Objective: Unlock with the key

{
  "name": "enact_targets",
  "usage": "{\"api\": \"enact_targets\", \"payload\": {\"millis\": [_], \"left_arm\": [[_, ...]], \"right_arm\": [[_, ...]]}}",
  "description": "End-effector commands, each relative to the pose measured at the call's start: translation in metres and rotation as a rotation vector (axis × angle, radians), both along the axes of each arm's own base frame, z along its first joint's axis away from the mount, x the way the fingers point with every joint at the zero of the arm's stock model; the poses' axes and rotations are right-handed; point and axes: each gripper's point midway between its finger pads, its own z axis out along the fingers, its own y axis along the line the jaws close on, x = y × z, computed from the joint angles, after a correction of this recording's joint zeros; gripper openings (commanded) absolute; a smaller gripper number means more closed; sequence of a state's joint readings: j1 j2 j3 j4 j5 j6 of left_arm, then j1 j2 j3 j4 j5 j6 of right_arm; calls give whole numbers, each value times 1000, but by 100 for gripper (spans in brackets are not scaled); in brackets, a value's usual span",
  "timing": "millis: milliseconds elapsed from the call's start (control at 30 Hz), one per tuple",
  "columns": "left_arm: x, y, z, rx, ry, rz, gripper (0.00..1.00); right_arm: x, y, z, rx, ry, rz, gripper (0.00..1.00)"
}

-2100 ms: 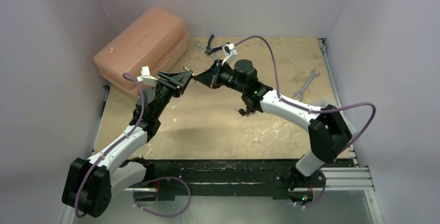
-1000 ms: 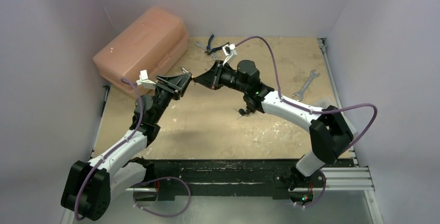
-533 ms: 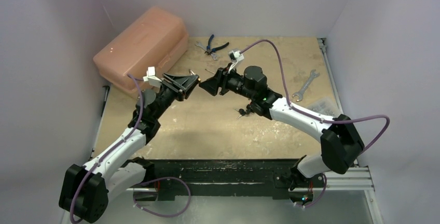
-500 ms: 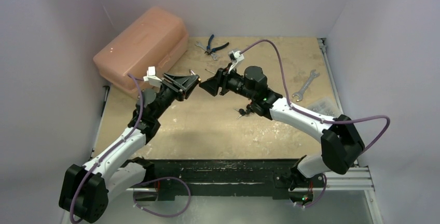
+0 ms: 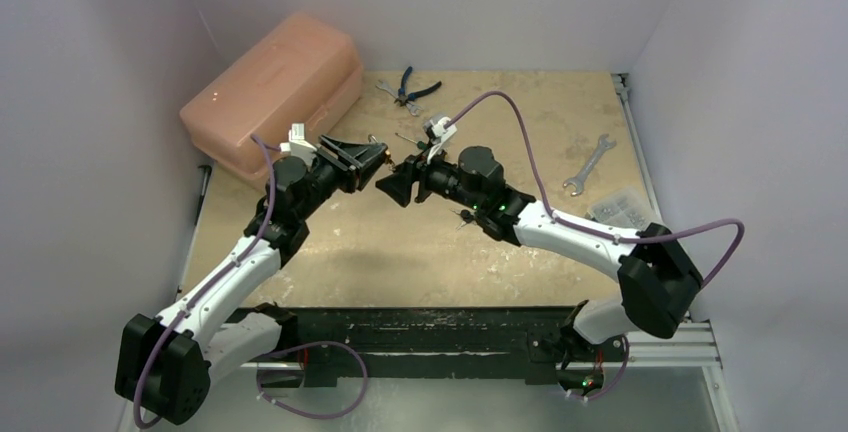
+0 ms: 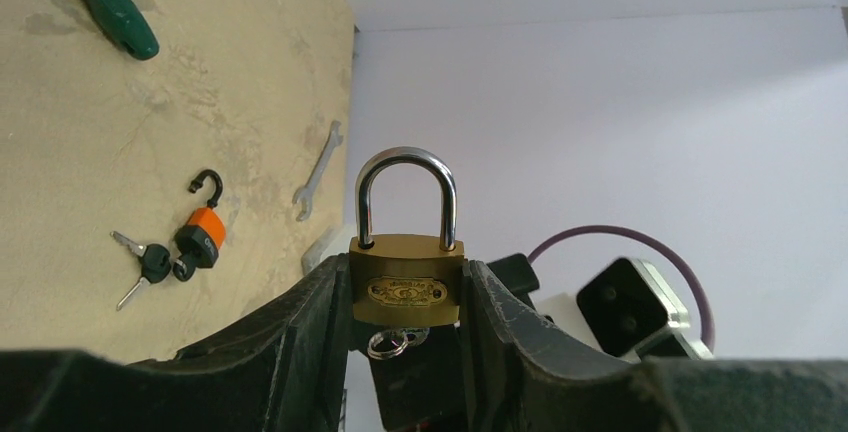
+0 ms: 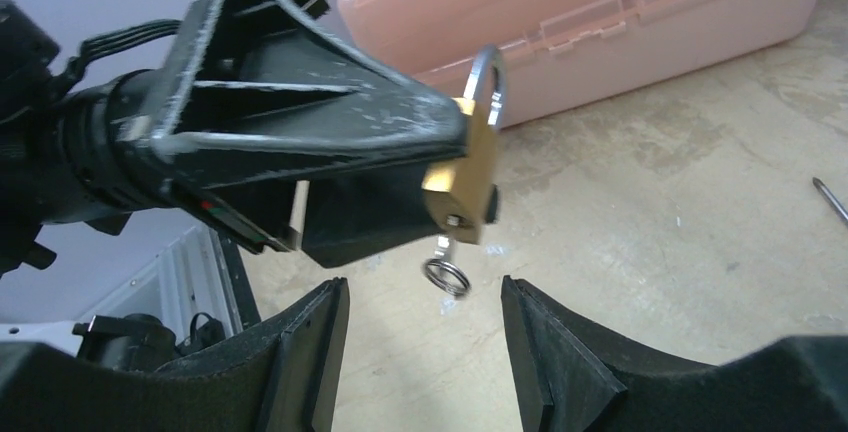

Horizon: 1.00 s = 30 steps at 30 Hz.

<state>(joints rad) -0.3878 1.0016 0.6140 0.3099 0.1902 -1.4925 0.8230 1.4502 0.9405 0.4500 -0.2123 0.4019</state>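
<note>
A brass padlock point(image 6: 406, 287) with a steel shackle is clamped by its sides in my left gripper point(image 6: 406, 290), raised above the table. The shackle looks closed, both legs seated in the body. The key point(image 7: 443, 247) sticks out of the padlock's point(image 7: 470, 177) underside, and its split ring point(image 7: 447, 275) dangles from it. My right gripper point(image 7: 425, 297) stands open just short of the ring, touching nothing. From above, the left gripper point(image 5: 372, 158) and the right gripper point(image 5: 393, 184) face each other tip to tip at mid-table.
A pink toolbox point(image 5: 275, 77) lies at the back left. Pliers point(image 5: 410, 87) sit at the back and a wrench point(image 5: 588, 164) at the right. A small orange-and-black padlock with keys point(image 6: 200, 237) rests on the board, in front of a green handle point(image 6: 105, 7).
My right gripper has opened, let go of the key and drawn back a little. The key stays in the padlock. The left gripper still holds the padlock, shifted slightly rightward.
</note>
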Motion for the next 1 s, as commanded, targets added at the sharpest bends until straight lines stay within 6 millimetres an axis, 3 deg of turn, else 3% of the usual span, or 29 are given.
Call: {"api": "enact_targets", "payload": {"millis": [0,267,600,967], "left_arm": [[2,-2,23,-16,-32,-5,0],[2,-4,24,-14,-30,-13,0],[2,-4,21,-16,-15,-18,0],[-1,-6,23,-26,-6,-31,0]], "right_arm": [[4,-4,41,67,-144,-89,64],[26,-21,52,92,-164,-266,64],[29,-4,45,90,-153,-244,62],[33,-7,36,152,-214,-319,57]]}}
